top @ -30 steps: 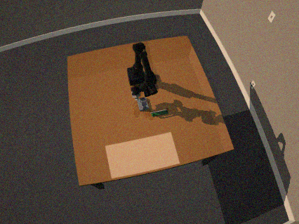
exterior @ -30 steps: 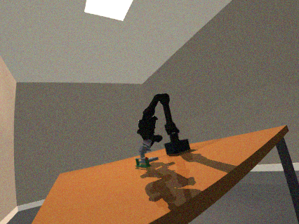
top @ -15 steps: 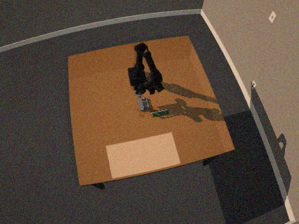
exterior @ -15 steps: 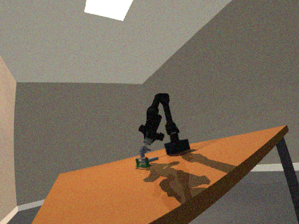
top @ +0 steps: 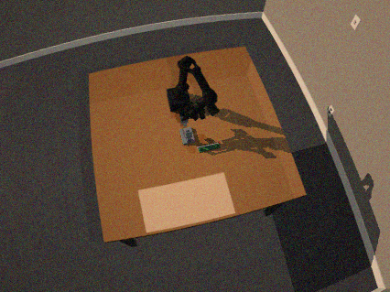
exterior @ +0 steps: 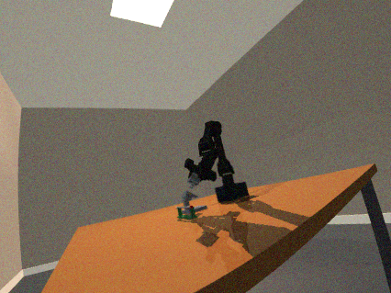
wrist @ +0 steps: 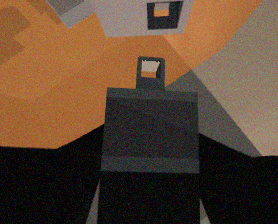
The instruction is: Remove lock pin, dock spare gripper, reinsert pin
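Note:
My gripper (wrist: 145, 128) is shut on the spare gripper, a dark grey block (wrist: 150, 110) (exterior: 194, 180) whose narrow spigot with a square hole points away from the fingers. The fingers are largely hidden in the top and exterior views. The pale grey mount (wrist: 125, 17) (top: 187, 135) (exterior: 186, 197) stands just beyond the spigot, with a visible gap in the wrist view. A dark-rimmed square opening shows in it, with orange seen through. The spare gripper is held above the table, apart from the mount. The lock pin cannot be told apart surely in any view.
A small green piece (top: 209, 147) (exterior: 181, 215) stands beside the mount. A thin blue-grey bar (exterior: 201, 208) shows near it in the exterior view. A pale rectangle (top: 187, 203) lies near the table's front edge. The arm's shadow falls across the table.

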Controlling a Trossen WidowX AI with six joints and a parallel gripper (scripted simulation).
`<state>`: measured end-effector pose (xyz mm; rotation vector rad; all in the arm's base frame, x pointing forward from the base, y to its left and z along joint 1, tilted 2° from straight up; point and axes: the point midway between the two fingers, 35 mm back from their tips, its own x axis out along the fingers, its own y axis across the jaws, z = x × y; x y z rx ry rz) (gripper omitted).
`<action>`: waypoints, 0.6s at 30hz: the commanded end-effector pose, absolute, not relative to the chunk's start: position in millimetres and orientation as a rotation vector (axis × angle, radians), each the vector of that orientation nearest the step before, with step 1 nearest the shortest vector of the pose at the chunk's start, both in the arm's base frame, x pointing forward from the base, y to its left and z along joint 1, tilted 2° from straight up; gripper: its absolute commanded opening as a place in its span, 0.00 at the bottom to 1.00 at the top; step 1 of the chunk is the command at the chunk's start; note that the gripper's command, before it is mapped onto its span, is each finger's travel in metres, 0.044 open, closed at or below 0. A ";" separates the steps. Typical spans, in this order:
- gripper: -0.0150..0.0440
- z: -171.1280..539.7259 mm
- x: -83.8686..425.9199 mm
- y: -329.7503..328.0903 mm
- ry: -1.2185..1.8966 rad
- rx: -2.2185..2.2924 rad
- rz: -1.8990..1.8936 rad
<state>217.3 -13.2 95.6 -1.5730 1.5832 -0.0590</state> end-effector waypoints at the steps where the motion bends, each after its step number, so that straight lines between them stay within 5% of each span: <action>1: 0.25 102.9 220.9 -7.5 1.552 -1.678 -0.057; 18: 0.25 95.5 231.6 -4.2 1.523 -1.740 -0.052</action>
